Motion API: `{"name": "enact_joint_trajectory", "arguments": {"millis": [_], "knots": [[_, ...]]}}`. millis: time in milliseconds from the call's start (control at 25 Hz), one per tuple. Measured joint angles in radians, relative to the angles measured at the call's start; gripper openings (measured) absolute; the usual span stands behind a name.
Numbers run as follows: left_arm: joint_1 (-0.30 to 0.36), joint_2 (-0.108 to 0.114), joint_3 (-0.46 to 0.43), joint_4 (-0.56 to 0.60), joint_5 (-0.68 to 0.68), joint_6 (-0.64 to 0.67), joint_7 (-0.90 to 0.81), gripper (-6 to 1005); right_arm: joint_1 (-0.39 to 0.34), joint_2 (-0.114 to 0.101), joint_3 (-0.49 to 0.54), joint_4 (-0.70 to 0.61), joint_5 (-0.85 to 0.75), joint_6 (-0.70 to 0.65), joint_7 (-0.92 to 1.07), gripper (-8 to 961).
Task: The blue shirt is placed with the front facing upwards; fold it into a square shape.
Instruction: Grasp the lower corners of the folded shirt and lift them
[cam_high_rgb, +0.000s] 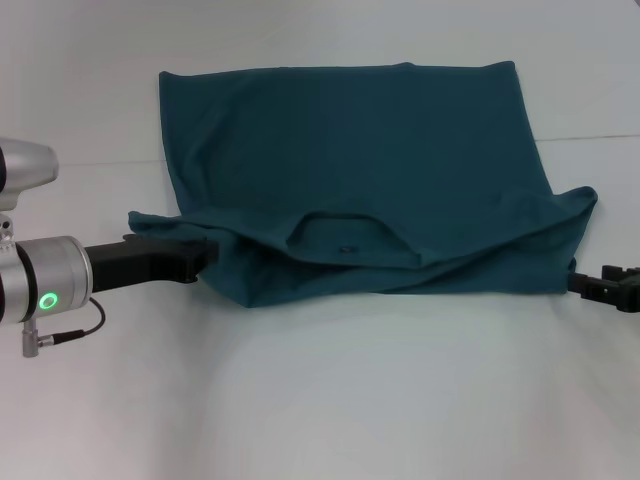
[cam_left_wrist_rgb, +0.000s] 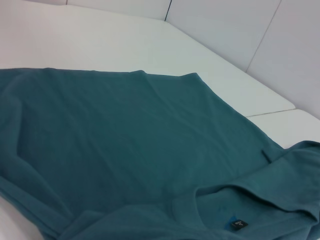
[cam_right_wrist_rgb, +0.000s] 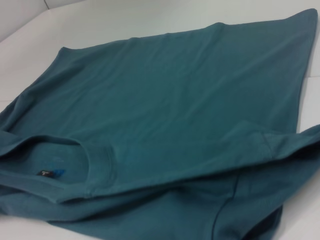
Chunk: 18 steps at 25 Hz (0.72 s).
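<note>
Across the middle of the white table (cam_high_rgb: 330, 400) the blue shirt (cam_high_rgb: 350, 140) is spread, its far hem running left to right at the far side. A near portion is doubled over, so the collar (cam_high_rgb: 345, 235) and both sleeve areas are stacked in a thicker band along the near edge. No print is seen on the upward face. A small dark label (cam_left_wrist_rgb: 239, 223) is seen inside the round collar in the left wrist view, and again in the right wrist view (cam_right_wrist_rgb: 45, 174).

Left gripper (cam_high_rgb: 205, 255) is positioned at the shirt's near-left corner, its black body held low and level, tip buried in the folded cloth. Opening cannot be told; the fingers are covered by fabric.

Right gripper (cam_high_rgb: 585, 283) is positioned at the near-right corner, tip touching the shirt's edge. Opening and any hold on the cloth cannot be told either.

Both wrist views are filled mostly by shirt fabric, lightly wrinkled, with table beyond.
</note>
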Motion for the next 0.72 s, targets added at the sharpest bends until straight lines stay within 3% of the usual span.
{"name": "enact_joint_trajectory", "arguments": {"millis": [720], "knots": [[0.003, -0.002, 0.001, 0.0, -0.003, 0.0, 0.0, 0, 0.068, 0.0, -0.077, 0.136, 0.001, 0.207, 0.013, 665]]}}
